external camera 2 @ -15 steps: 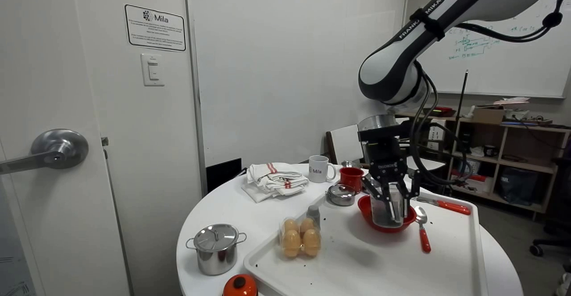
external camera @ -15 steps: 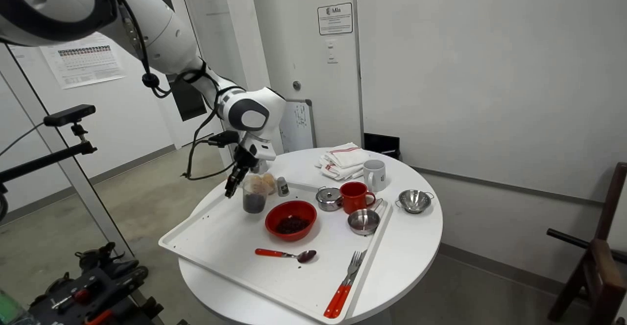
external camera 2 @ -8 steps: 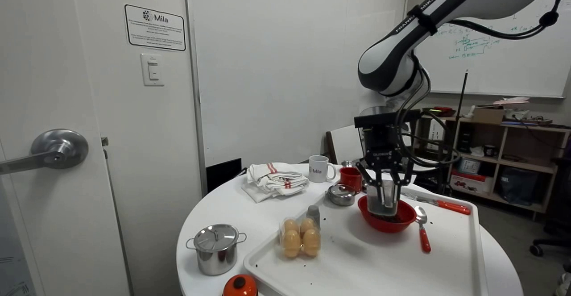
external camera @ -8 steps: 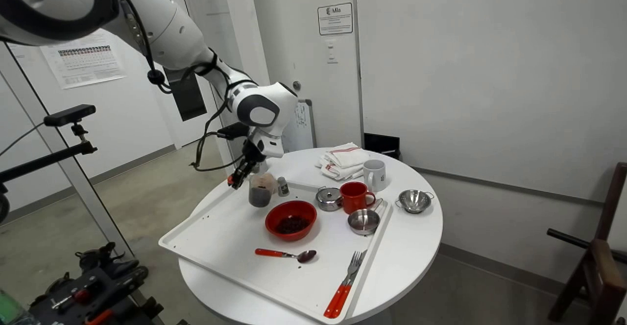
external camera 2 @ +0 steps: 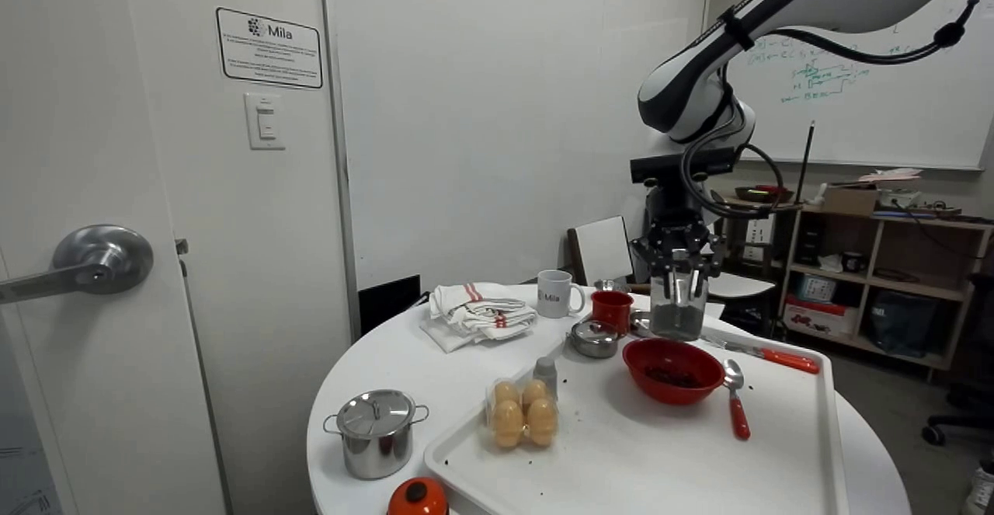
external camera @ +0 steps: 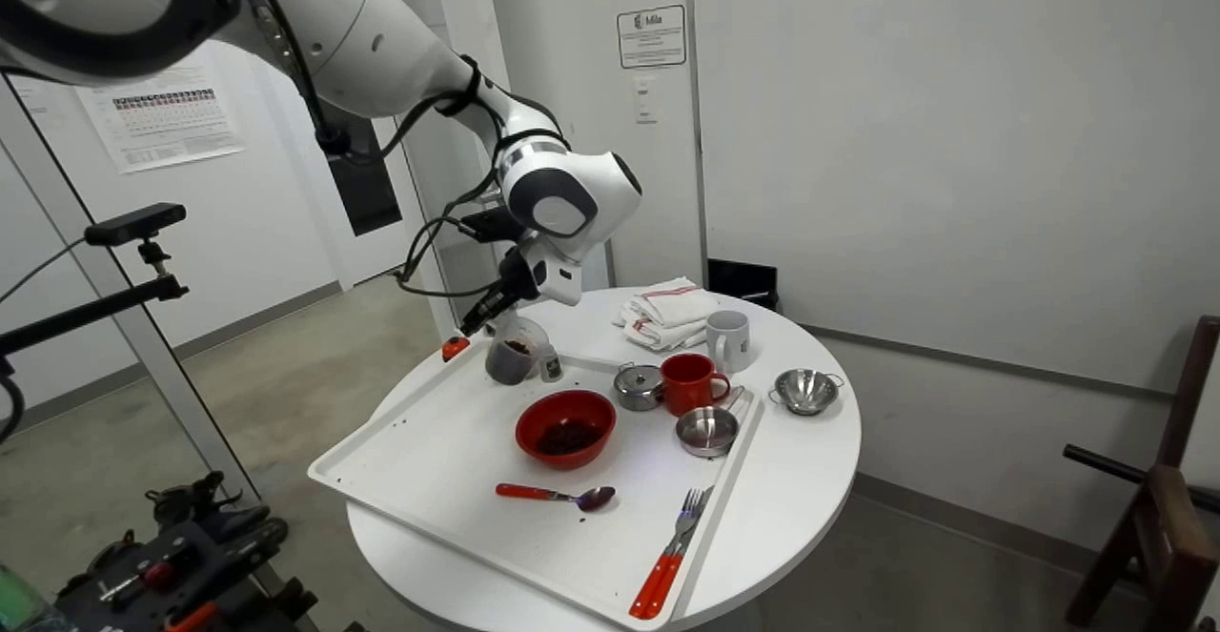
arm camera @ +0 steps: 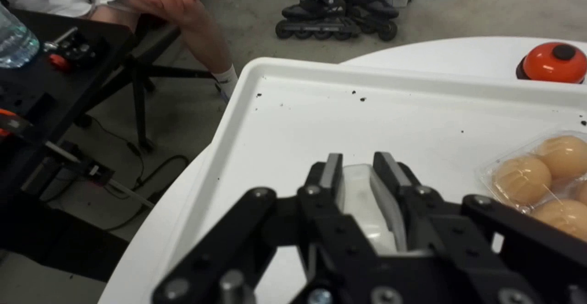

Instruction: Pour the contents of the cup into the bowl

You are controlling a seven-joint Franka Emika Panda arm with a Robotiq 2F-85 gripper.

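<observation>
The cup point(external camera: 510, 363) is a see-through cylinder with a grey lower part and dark stuff inside; it also shows in an exterior view point(external camera 2: 677, 322). My gripper point(arm camera: 359, 159) is shut on the cup's pale handle point(arm camera: 362, 194). In an exterior view the cup hangs from my gripper point(external camera: 474, 324), tilted, with its mouth toward the upper right. The red bowl point(external camera: 569, 460) stands on the tray with dark bits inside. In an exterior view the cup appears just above the bowl's rim point(external camera 2: 674, 397); in the opposite exterior view it is clearly to one side.
The white tray point(external camera: 429, 479) also bears a spoon point(external camera: 529, 492), fork and knife point(external camera: 658, 584), steel bowl point(external camera: 708, 443), lidded tin point(external camera 2: 595, 339), grey shaker point(external camera 2: 545, 375) and egg pack point(external camera 2: 524, 418). A red mug point(external camera: 688, 386) and steel pot point(external camera 2: 378, 441) stand nearby.
My gripper has risen and moved away from the bowl with the cup. The cup is now more tilted, showing its mouth. The bowl has not moved.
</observation>
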